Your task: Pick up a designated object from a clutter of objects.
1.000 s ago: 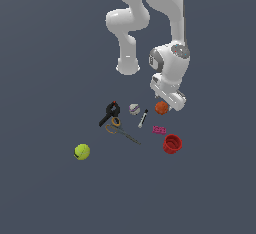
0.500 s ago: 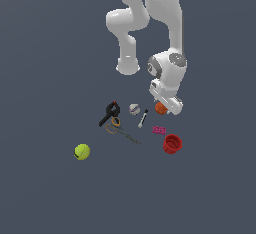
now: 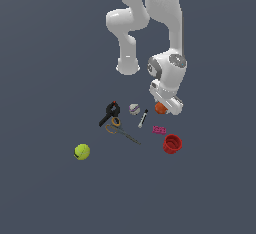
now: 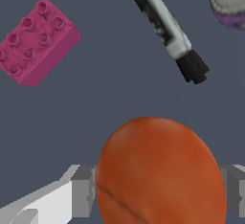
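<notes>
1. In the exterior view, we see the arm bent down over the clutter, with the gripper point(image 3: 165, 106) lowered to the floor around the orange ball point(image 3: 160, 108). The ball peeks out under the white hand, at the far edge of the group on the exterior view's right. The marker point(image 3: 143, 118) and baseball point(image 3: 134, 109) lie just beside it toward the exterior view's left, and the pink block point(image 3: 159, 129) and red cup point(image 3: 172, 143) sit nearer the camera. The black clamp point(image 3: 110, 113) and scissors point(image 3: 121, 132) are farther to the left, and the tennis ball point(image 3: 82, 151) is well apart. We judge the approach done; the ball looks to be resting on the floor, so the lift is left.

2. In the wrist view, the orange ball point(image 4: 160, 173) fills the space between the two fingers point(image 4: 83, 191), one on each flank. The jaws stand about as wide as the ball. Each pad appears to be at the ball's edge, but we cannot tell whether they press on it or only bracket it. The pink block point(image 4: 37, 41), the marker point(image 4: 166, 28) and a corner of the baseball point(image 4: 229, 0) lie apart from the ball, clear of the fingers. We judge that what remains is to confirm the squeeze and raise the ball clear of its neighbours.
</notes>
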{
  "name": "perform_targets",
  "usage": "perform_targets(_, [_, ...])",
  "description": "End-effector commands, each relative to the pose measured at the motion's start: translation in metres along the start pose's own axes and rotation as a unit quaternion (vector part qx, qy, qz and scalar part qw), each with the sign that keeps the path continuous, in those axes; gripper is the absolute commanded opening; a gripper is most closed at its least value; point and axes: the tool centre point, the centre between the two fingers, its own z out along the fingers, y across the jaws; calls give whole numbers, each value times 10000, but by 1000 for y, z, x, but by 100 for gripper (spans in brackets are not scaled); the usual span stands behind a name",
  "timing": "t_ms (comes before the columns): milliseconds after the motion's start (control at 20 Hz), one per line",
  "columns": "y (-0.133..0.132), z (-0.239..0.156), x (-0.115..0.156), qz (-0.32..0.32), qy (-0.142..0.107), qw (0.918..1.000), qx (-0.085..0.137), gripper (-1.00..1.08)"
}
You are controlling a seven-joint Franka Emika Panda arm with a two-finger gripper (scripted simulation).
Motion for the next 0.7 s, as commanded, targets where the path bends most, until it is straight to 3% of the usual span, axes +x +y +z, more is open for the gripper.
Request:
perform_targets(0, [0,0,0,0,1,10000,5,-100])
perform_targets(650, [4,-12,6,1,-2,10000,0,-100])
